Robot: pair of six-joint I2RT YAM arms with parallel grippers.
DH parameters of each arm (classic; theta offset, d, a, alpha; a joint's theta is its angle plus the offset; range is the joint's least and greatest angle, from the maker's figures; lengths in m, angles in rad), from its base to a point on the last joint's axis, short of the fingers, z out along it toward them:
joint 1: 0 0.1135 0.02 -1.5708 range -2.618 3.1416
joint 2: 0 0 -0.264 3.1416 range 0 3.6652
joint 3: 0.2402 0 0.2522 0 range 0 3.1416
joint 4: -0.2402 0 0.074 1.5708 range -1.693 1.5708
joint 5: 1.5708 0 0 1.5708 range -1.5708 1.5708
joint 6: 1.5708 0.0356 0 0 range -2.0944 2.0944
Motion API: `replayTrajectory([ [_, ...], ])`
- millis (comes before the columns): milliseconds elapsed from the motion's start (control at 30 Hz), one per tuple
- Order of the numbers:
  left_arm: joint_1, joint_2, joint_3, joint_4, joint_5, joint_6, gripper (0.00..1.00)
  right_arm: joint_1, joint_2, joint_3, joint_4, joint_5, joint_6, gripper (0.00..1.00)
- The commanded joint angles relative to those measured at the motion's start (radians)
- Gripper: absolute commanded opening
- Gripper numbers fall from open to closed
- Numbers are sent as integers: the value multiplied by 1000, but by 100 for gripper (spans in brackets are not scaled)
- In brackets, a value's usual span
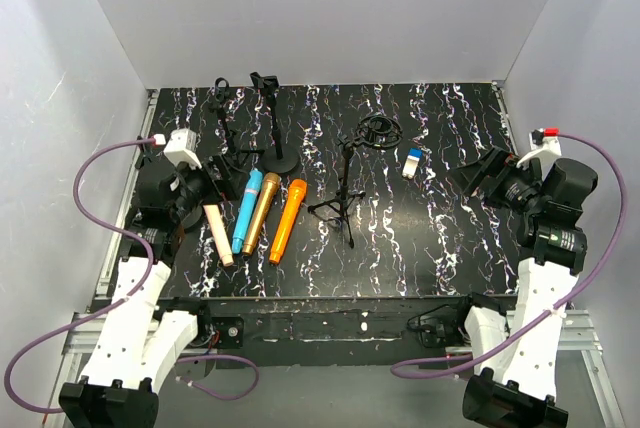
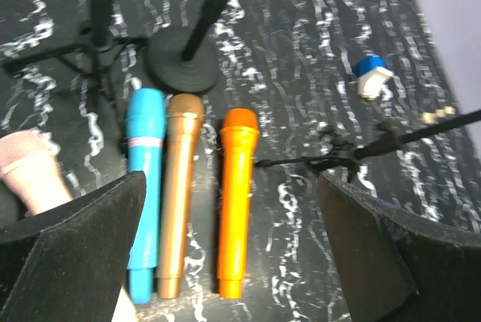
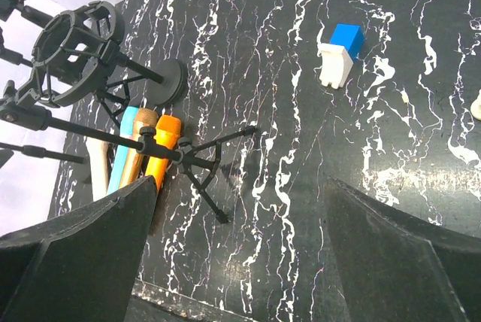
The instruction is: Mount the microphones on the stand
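Four microphones lie side by side on the black marbled table: pale pink-beige, light blue, gold-bronze and orange. A tripod stand with a ring-shaped shock mount stands just to their right. Behind them rises a round-base stand. My left gripper hovers open over the microphones' left side; its wrist view shows the orange one between the spread fingers, untouched. My right gripper hangs open at the far right, over bare table.
A small blue-and-white block lies right of the tripod stand. Another thin stand is at the back left. White walls close in the table at the back and both sides. The tripod's legs spread toward the table's middle.
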Motion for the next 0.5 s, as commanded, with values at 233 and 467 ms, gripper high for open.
replayTrajectory([
  [233,-21,108,131,46,441,-185,98,2,-21,9,13,-341,-310,98],
  [467,-147,88,126,58,402,-130,98,44,-4,24,-174,-484,-705,98],
])
